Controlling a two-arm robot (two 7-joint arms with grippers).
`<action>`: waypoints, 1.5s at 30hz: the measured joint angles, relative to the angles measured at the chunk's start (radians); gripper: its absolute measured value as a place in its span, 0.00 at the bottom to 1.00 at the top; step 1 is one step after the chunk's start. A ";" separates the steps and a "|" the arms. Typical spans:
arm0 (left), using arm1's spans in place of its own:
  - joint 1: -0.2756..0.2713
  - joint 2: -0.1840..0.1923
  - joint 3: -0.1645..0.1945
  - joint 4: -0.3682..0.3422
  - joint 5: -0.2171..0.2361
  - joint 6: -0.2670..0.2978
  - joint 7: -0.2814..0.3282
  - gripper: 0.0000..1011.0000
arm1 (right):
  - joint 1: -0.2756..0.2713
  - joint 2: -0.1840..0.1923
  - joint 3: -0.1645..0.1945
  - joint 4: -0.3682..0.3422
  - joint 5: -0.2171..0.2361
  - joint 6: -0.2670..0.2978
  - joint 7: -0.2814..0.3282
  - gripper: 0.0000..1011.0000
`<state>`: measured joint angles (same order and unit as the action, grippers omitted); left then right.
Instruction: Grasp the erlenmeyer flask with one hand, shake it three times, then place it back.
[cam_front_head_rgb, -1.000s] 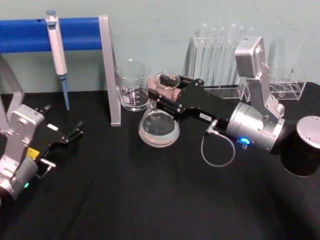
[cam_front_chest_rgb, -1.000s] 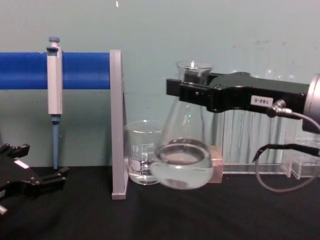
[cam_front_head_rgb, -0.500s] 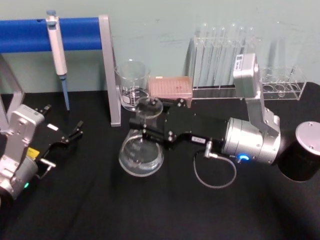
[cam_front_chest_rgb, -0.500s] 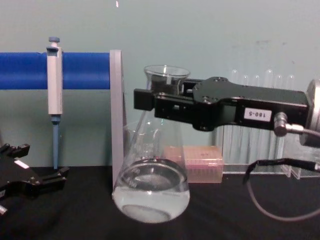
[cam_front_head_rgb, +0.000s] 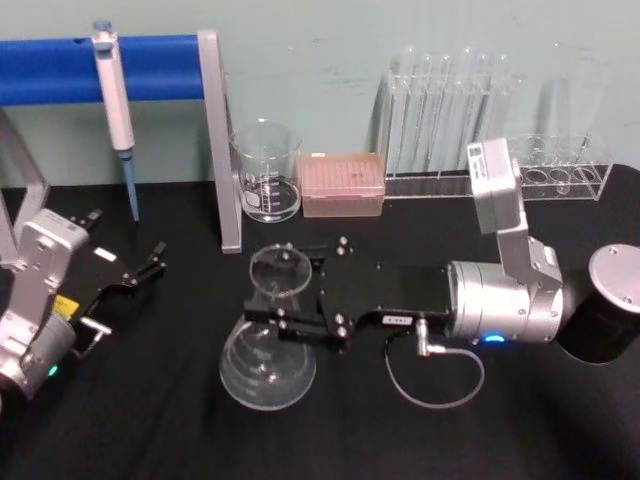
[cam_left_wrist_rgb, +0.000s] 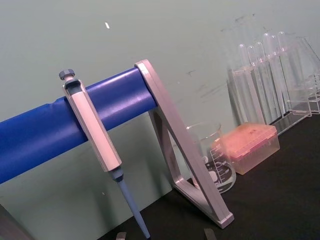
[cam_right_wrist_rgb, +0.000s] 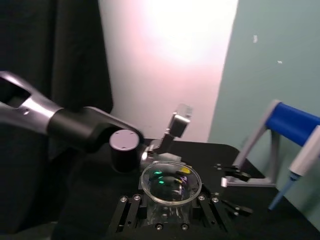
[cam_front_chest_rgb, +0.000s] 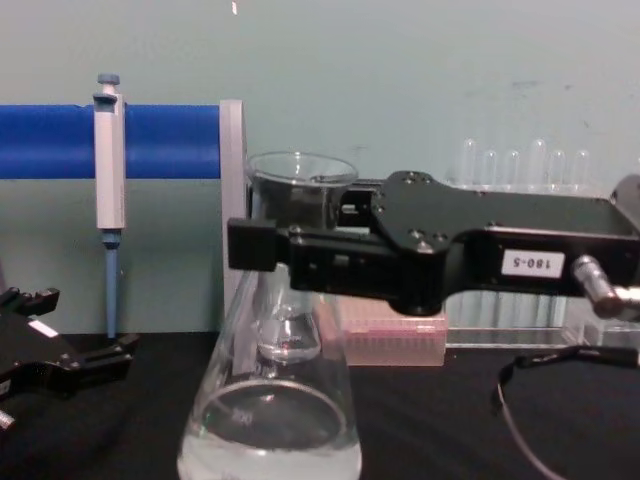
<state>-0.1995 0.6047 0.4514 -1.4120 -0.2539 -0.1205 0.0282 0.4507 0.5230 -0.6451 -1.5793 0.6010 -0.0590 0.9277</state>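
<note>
Flask (cam_front_head_rgb: 266, 362) shifted nearer, left | R gripper (cam_front_head_rgb: 285, 305) pinching neck | base cut off chest view | L gripper (cam_front_head_rgb: 154, 259) parked

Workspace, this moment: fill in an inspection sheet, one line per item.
Surface: black cloth table; no spills seen.
Job's things: flask holding clear liquid, upright, gripped at the neck; whether its base touches the cloth cannot be told.
Clutter: beaker, pink box, test tubes, pipette hanging on blue stand, all behind the flask.
Hands: right hand shut on the flask's neck; left hand open, parked at the table's left.
Cables: grey cable looped in the air from the right wrist, clear of the flask.
Surroundings: teal wall; black curtain and bright white panel also seen.
</note>
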 joint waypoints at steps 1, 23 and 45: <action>0.000 0.000 0.000 0.000 0.000 0.000 0.000 0.99 | 0.002 0.002 -0.003 0.000 0.002 -0.002 0.005 0.45; 0.000 0.000 0.000 0.000 0.000 0.000 0.000 0.99 | -0.007 -0.021 0.025 0.016 -0.002 0.027 -0.238 0.45; 0.000 0.000 0.000 0.000 0.000 0.000 0.000 0.99 | -0.065 -0.131 0.167 0.053 -0.158 0.099 -0.661 0.45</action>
<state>-0.1995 0.6047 0.4514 -1.4120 -0.2539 -0.1205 0.0283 0.3856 0.3920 -0.4778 -1.5266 0.4426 0.0400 0.2662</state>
